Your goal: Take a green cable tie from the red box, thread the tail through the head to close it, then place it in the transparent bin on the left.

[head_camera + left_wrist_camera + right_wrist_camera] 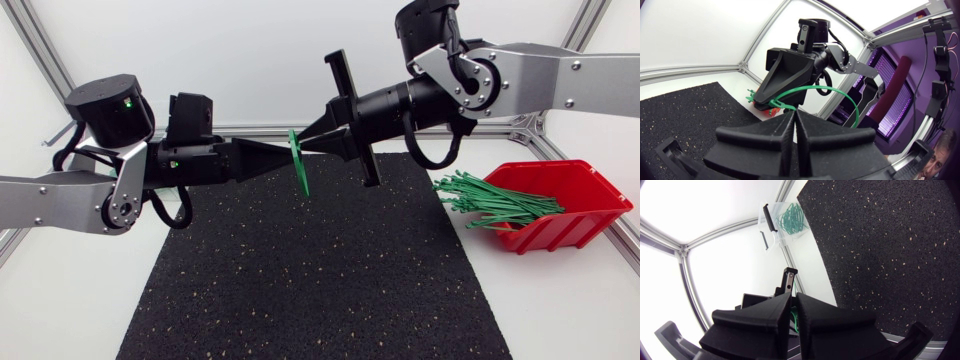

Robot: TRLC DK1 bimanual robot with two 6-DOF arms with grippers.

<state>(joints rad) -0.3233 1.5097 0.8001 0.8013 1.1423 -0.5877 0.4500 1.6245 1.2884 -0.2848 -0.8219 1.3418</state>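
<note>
Red box (578, 215) at the desk's (560, 310) right edge holds loose green ties (495, 200); transparent bin (776, 236) holds looped ties (791, 219). Left tool (283, 158) and right tool (312, 143) clench one cable tie (299, 168) above the mat (320, 290).

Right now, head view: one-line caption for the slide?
Left gripper and right gripper meet above the black speckled mat, both shut on one green cable tie; red plastic box of ties at right.
</note>
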